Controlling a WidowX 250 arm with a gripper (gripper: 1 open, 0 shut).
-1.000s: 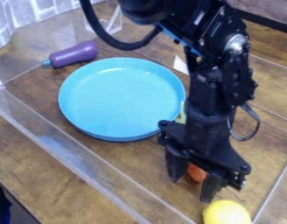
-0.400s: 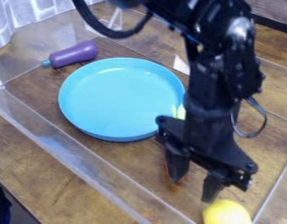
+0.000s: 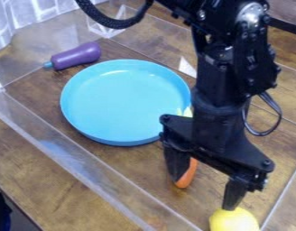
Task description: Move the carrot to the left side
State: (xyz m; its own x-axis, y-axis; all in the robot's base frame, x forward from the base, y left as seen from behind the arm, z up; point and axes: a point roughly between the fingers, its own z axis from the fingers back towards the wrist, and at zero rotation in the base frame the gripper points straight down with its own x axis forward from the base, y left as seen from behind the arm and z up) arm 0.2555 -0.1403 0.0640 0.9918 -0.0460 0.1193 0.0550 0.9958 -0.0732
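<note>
A black robot gripper (image 3: 211, 183) hangs low over a wooden tabletop (image 3: 108, 188), its jaws parted wide. The orange carrot (image 3: 187, 171) lies on the wood between the fingers, partly hidden by the arm (only a slim stretch of orange shows), with its tapered end toward the near edge of the table. Just beside the gripper, nearer the camera, sits a round yellow lemon (image 3: 234, 219), cut off by the bottom of the frame. On the other side of the arm, a blue plate (image 3: 124, 103) rests flat, its rim near a pale green bit (image 3: 187, 112) that peeks out beside the arm. Farther out, past the plate's far rim, a purple eggplant (image 3: 76, 56) lies on its side, its stem end pointing toward the left of the view. White cloth (image 3: 30, 20) fills the far left corner.
</note>
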